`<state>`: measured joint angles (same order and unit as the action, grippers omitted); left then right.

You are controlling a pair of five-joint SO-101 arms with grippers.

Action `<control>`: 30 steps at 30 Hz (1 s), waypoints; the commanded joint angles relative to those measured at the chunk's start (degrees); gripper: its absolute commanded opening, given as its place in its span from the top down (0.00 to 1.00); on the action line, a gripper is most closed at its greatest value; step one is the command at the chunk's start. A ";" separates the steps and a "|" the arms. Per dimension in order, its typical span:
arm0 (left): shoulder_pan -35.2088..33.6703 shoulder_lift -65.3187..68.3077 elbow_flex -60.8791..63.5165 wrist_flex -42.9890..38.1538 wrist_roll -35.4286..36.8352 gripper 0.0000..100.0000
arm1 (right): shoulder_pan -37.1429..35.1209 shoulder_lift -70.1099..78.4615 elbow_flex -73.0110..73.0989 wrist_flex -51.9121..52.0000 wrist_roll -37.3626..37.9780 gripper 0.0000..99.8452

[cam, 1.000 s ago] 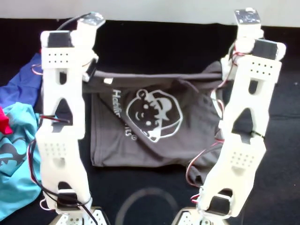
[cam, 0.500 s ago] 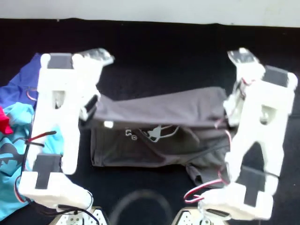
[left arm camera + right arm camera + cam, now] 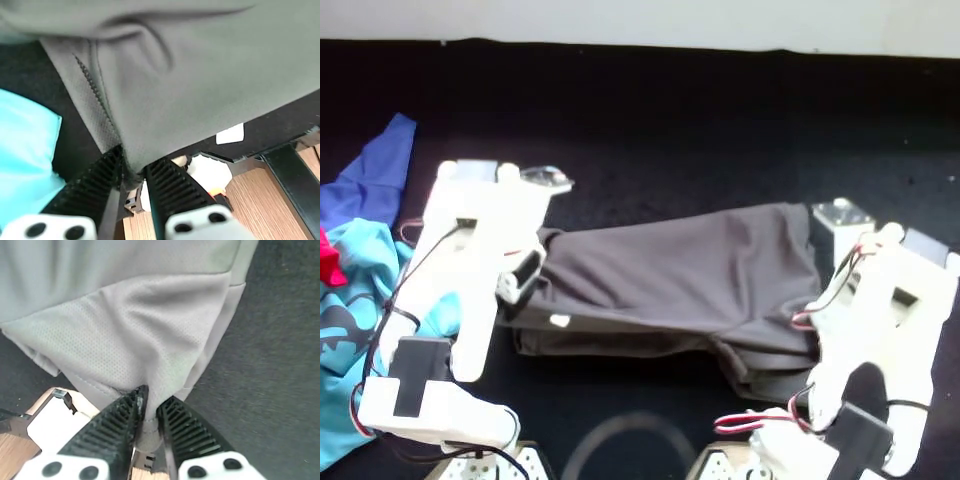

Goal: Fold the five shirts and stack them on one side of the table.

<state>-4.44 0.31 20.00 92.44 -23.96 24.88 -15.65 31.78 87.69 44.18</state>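
Light falls soft and even from overhead. In the high view my left arm (image 3: 470,260) and right arm (image 3: 925,320) glare almost to plain white, while the black worktop (image 3: 670,130) reads dark and swallows its shadows. The grey shirt (image 3: 680,265) shows gentle shading along its folds and a dark band beneath its hanging edge. From my wrists the cloth is brightly lit, against the black pads of my jaws.

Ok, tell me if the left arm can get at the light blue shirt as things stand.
Probably not yet: the left gripper is shut on the edge of the grey shirt. The light blue shirt lies beside that arm with nothing between, so the way looks free once it lets go.
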 commanded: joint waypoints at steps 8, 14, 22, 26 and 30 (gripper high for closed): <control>0.31 -2.95 2.68 -11.96 -0.18 0.99 | 0.04 -9.45 0.40 -2.33 0.79 0.99; 0.31 -2.51 6.37 -11.96 -0.44 0.99 | -0.22 -9.71 3.38 -2.33 0.79 0.99; -2.59 -3.30 -2.51 -4.66 -4.13 0.84 | -1.63 -10.33 -2.24 0.57 0.62 0.79; -7.25 -2.51 -17.10 -3.08 -3.78 0.84 | -4.88 -10.33 -10.68 3.03 -1.41 0.81; -7.08 -1.89 -22.37 -4.22 -3.34 0.84 | -8.84 -9.54 -17.98 -0.31 -8.00 0.82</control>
<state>-11.74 -0.57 2.15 88.48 -27.47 19.34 -24.09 19.65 89.80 40.22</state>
